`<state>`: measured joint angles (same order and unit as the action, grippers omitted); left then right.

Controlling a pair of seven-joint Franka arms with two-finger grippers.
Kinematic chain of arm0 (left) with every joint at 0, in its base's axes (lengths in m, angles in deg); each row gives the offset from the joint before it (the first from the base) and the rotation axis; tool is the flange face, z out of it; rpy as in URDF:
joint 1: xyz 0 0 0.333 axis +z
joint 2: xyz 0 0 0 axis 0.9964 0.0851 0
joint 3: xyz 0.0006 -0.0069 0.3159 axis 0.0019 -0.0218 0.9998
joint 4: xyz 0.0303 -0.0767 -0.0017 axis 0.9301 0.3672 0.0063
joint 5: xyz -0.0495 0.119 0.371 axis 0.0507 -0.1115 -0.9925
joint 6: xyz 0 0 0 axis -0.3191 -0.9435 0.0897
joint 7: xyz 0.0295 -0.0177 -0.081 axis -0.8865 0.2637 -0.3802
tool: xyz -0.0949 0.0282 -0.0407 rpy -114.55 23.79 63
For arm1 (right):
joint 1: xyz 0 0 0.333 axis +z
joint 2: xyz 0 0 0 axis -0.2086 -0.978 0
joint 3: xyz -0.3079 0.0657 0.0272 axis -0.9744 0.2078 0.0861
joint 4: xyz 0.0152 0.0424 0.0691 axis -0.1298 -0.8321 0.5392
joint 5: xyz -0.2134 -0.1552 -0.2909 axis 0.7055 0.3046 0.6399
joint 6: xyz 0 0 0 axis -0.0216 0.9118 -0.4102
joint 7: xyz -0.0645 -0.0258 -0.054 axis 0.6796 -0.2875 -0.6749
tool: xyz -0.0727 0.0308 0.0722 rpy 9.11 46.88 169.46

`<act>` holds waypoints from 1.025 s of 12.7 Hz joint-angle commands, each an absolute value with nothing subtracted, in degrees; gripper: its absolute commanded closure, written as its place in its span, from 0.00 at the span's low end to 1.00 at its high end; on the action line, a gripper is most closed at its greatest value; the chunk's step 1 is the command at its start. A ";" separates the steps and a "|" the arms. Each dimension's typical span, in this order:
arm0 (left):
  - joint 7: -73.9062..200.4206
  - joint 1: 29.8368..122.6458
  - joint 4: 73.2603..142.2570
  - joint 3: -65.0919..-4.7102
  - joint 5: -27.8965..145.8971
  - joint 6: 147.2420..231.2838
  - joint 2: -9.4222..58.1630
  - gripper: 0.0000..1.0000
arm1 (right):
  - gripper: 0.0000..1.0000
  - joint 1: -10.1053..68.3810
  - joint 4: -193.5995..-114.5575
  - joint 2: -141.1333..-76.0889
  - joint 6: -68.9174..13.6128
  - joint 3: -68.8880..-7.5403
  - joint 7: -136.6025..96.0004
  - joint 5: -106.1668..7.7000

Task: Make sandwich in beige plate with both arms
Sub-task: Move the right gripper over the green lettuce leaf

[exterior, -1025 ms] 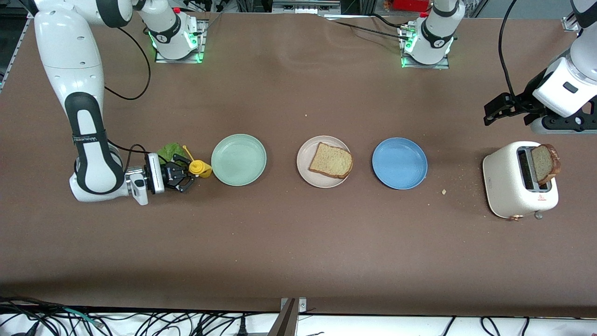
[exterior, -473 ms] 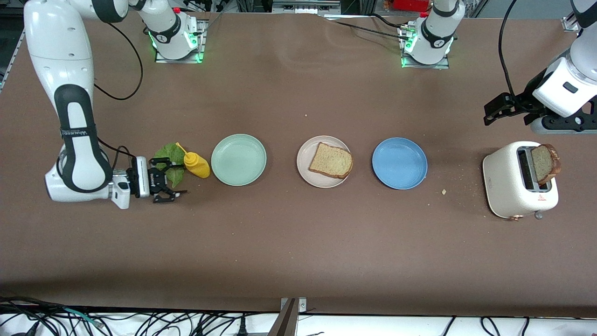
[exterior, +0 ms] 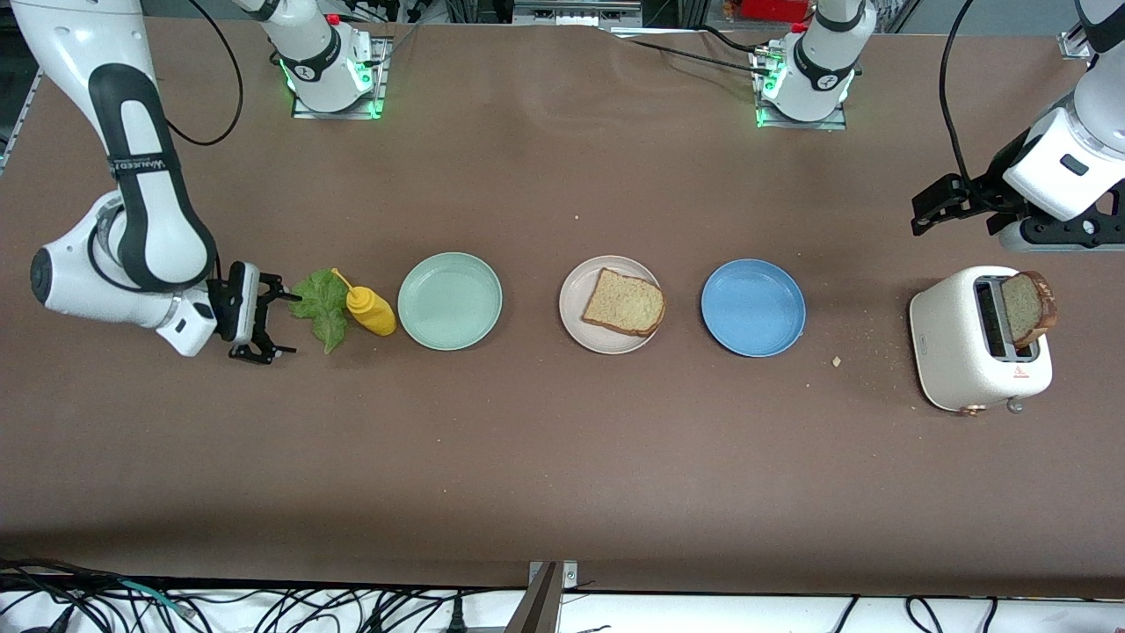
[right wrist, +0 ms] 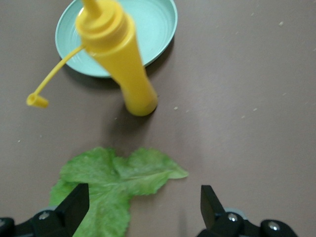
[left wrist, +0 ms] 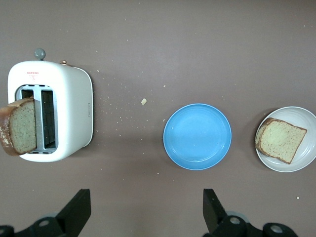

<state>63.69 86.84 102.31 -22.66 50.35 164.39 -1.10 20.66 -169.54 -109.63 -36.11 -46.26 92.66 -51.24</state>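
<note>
Green lettuce [exterior: 322,303] lies on the brown counter [exterior: 562,457], and my right hand [exterior: 274,325] has just let go of the yellow mustard bottle [exterior: 371,311], which now stands between the leaf and the mint-green plate [exterior: 449,301]. That hand has pulled back to the leaf's nine o'clock, fingers spread, empty. The beige plate [exterior: 582,303] holds one bread slice [exterior: 624,302]; the blue plate [exterior: 752,308] sits at its three o'clock. My left hand [exterior: 921,209] waits open above the toaster [exterior: 967,352], where the second slice [exterior: 1024,308] stands.

Left wrist view: toaster [left wrist: 69,118], blue plate [left wrist: 197,136] and beige plate [left wrist: 306,155] show, fingers apart.

Right wrist view: the lettuce [right wrist: 111,182] lies between my open fingertips, so I judge it comes next.
</note>
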 commanded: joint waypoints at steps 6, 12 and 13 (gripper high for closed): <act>64.52 87.05 101.56 -22.90 49.13 163.24 -1.34 0.00 | 0.07 21.36 -182.50 -105.54 -50.98 -44.99 92.97 -50.09; 64.52 87.05 101.56 -22.90 49.13 163.24 -1.34 0.00 | 0.28 21.44 -183.99 -107.91 -57.58 -43.40 92.97 -50.88; 64.52 87.05 101.56 -22.90 49.13 163.24 -1.34 0.00 | 0.50 21.44 -183.99 -107.91 -57.58 -43.23 92.97 -50.88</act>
